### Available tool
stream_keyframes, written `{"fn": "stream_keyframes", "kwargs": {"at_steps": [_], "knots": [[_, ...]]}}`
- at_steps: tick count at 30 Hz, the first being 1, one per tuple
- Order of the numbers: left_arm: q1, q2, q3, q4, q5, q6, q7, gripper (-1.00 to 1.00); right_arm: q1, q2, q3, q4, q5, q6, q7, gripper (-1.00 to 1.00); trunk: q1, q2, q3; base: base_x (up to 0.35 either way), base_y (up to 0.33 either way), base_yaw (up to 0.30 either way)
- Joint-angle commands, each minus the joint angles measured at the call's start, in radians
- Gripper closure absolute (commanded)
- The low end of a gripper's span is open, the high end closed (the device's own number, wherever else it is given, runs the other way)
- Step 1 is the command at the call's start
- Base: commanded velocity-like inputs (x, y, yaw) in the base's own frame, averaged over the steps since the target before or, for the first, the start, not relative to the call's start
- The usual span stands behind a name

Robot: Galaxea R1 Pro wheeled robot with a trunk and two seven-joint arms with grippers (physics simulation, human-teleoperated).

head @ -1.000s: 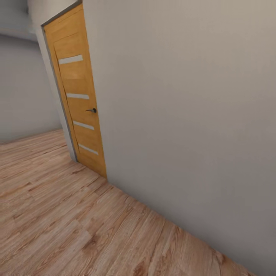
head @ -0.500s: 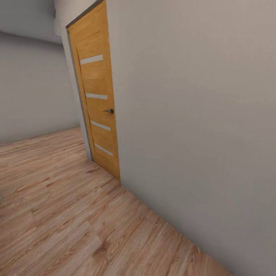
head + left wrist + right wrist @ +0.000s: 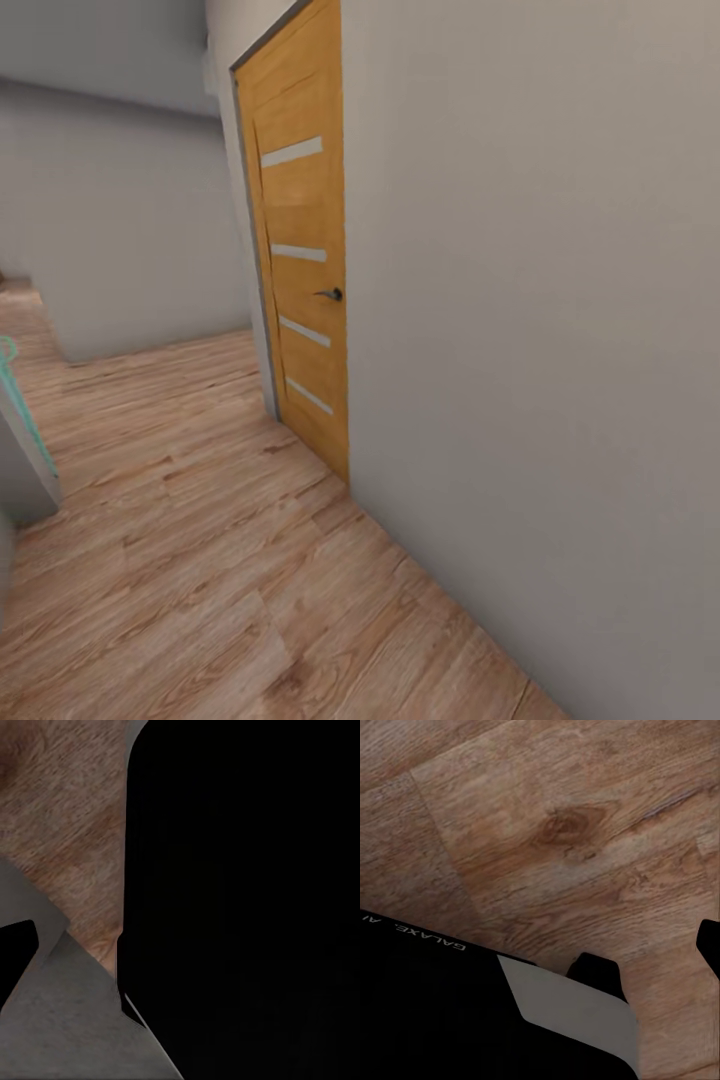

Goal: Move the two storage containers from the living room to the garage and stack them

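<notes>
Head view: wood plank floor runs along a plain pale wall that takes up the right side. Set in that wall is an orange-brown door, shut, with four pale horizontal strips down its face and a small dark handle on its near edge. A grey frame borders the door on its far side. Beyond it the passage opens to the left, where another pale wall stands across the far end. At the left edge a grey slanted panel with a teal line on it leans into the picture; what it belongs to cannot be told. The bins are not in sight here, so their place cannot be given.

Left wrist view: large black body blocks most of the picture. Beside it shows a strip of wood floor, and a grey angular surface lies across the corner nearer the camera. The left jaws' state cannot be told.

Right wrist view: floor again, planks with a dark knot in the grain. A black housing with white "GALAXE" lettering crosses one corner, a pale grey plate on top of it. Two dark tips stick out past the plate, one at the picture's edge; whether they are the right gripper's fingers, and how wide they stand, cannot be told.
</notes>
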Motion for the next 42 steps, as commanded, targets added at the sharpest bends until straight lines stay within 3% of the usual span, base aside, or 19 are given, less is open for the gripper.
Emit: {"fn": "stream_keyframes", "kwargs": {"at_steps": [1, 17, 42], "knots": [[0.000, 0.000, 0.000, 0.000, 0.008, 0.000, -0.001, -1.00, -0.001, 0.001, 0.009, 0.002, -0.010, 0.001, 0.001, -1.00, 0.001, 0.000, -0.001, 0.322, 0.000, 0.271], [0.000, 0.000, 0.000, 0.000, 0.008, 0.000, 0.000, -1.00, -0.001, -0.001, 0.009, 0.002, -0.011, 0.001, 0.001, -1.00, 0.001, 0.000, -0.001, 0.322, 0.000, 0.175], [0.000, 0.000, 0.000, 0.000, 0.008, 0.000, 0.000, -1.00, -0.001, -0.001, 0.009, 0.002, -0.011, 0.000, 0.001, -1.00, 0.001, 0.000, -0.001, 0.322, 0.000, 0.272]]}}
